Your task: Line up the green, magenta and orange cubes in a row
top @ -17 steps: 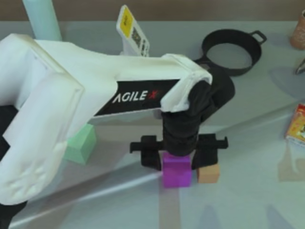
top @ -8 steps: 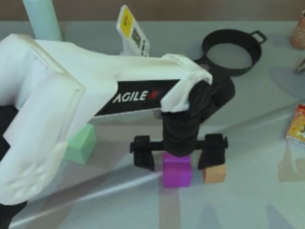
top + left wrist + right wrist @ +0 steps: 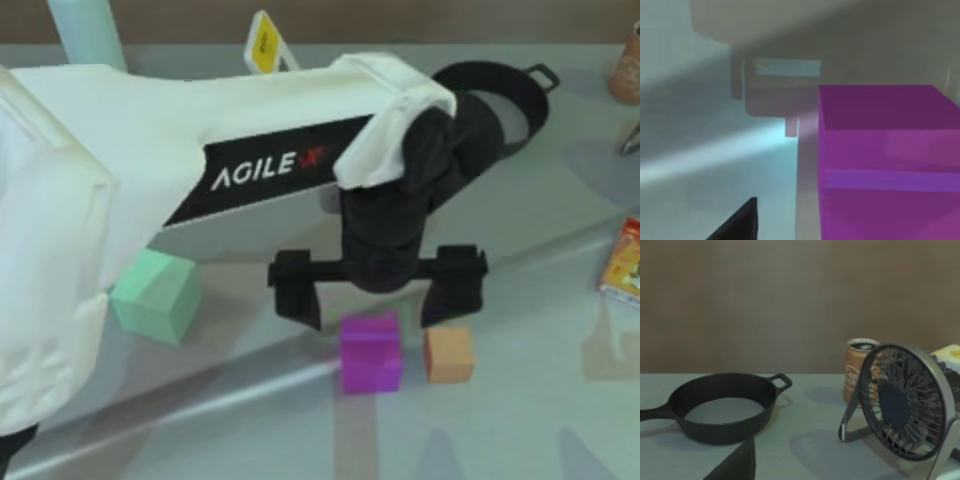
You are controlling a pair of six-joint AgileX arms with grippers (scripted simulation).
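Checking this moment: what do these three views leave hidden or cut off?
- Right gripper: only a finger tip shows, in the right wrist view.
- Pan: top view, near rim behind the left arm.
- Magenta cube: left wrist view, cut by the frame edge.
- Green cube: top view, far corner under the left arm.
- Yellow tag: print too small.

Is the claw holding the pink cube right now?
No: seen from above, the left gripper is open, its fingers spread wide of the magenta cube, which sits on the table beside the orange cube.
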